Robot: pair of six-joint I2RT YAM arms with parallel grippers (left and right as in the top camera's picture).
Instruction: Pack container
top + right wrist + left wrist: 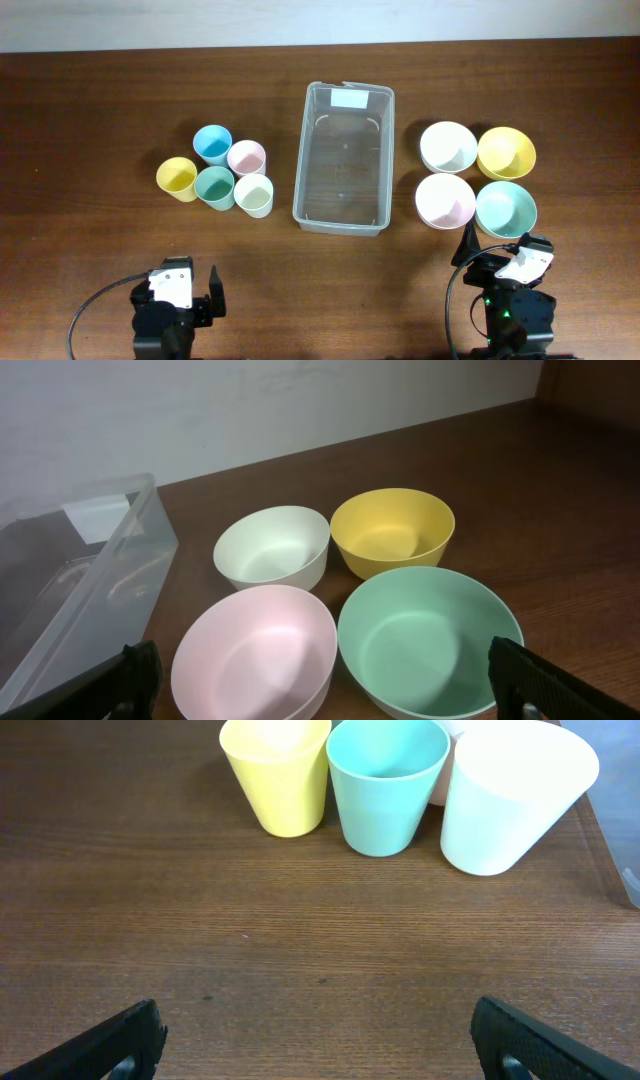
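Container (pixel 343 160): stood at mid-table, long side running near to far; clear walls, floor bare to view.
Label (pixel 348 99): small white patch at the container's far end.
Cups, left of container: five in a tight cluster, all upright. Blue cup (pixel 212 144) farthest, pink cup (pixel 246 158) to its right, yellow cup (pixel 177 179) leftmost, teal cup (pixel 214 187) in the middle, cream cup (pixel 254 195) nearest the container but apart from it.
Bowls, right of container: four in a square, mouths up. White bowl (pixel 447 146) and yellow bowl (pixel 506 153) far; pink bowl (pixel 445 201) and green bowl (pixel 505 208) near.
Left gripper (pixel 318 1045): at the near edge, well short of the cups; fingers spread wide over bare table (pixel 100 100).
Right gripper (pixel 330 685): at the near edge, just short of the near bowls; fingers spread wide.
Poor view: a pale sliver behind the teal and cream cups in the left wrist view was possibly the pink cup.
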